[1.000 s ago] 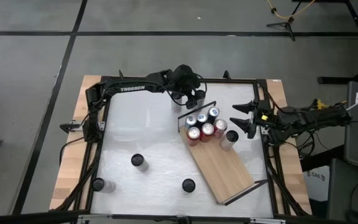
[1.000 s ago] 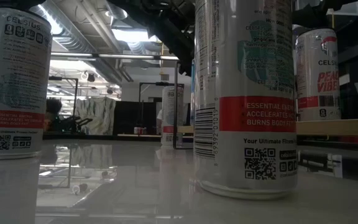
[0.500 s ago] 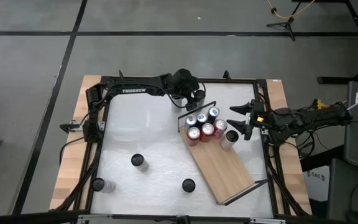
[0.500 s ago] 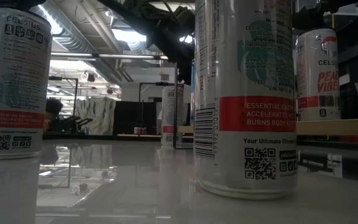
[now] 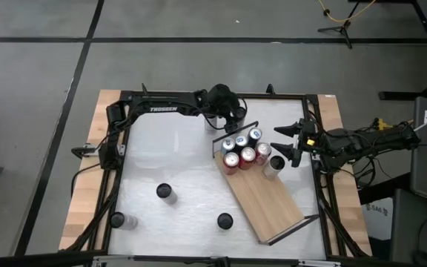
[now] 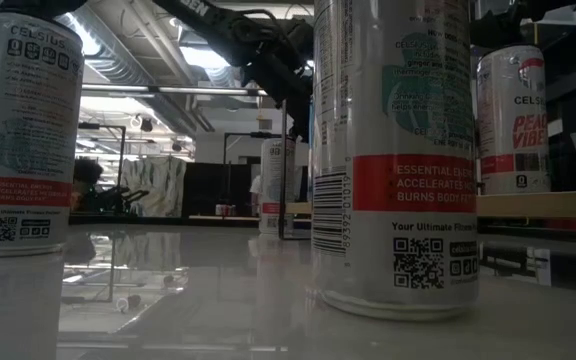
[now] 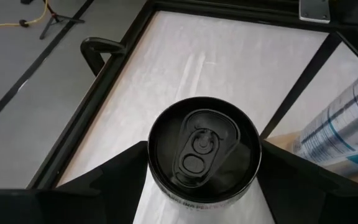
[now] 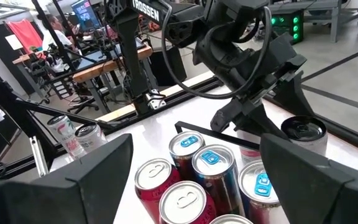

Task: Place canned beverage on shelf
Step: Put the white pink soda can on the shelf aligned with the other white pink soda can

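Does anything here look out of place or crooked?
Yes. The shelf lies diagonally on the table, not square to its frame. No can is tipped. The left claw is open around a black-topped can near the shelf's far rail.

The shelf (image 5: pixel 267 200), a long light-wood board with thin black wire rails at its short ends, lies slantwise on the white tabletop. A cluster of cans (image 5: pixel 243 147), blue-topped and red-topped, stands upright at its far end, with one dark-topped can (image 5: pixel 273 165) just beside them at the board's edge. Another black-topped can (image 7: pixel 204 149) stands upright between the left gripper's (image 7: pixel 202 186) fingers, just beyond the far rail.
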Robot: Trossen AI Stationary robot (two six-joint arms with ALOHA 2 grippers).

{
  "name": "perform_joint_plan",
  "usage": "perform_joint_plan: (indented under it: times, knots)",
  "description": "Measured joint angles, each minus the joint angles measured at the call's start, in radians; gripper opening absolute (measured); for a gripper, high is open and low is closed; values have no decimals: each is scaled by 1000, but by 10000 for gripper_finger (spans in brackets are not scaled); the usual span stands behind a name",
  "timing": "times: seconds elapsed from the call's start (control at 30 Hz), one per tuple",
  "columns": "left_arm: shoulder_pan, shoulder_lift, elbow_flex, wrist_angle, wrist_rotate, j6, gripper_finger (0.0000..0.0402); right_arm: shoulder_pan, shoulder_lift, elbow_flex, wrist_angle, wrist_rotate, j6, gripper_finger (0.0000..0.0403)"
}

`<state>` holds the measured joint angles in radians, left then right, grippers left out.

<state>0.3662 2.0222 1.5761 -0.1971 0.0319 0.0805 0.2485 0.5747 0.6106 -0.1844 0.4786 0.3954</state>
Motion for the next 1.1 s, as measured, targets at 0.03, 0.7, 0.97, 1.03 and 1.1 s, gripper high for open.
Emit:
perform_joint_plan:
  times: [0.03,0.7,0.97,1.03,1.1]
  knots:
    - [0,0,0,4,-1,0,279,0,0,0,-1,0,0,342]
    - [-4,4,-1,28,-22,1,243,0,0,0,-5,0,0,342]
    - [-5,4,12,19,-37,2,238,0,0,0,-5,0,0,342]
    - [-6,5,26,13,-42,3,238,0,0,0,-4,0,0,342]
    - [-6,6,43,13,-42,3,237,0,0,0,-4,0,0,342]
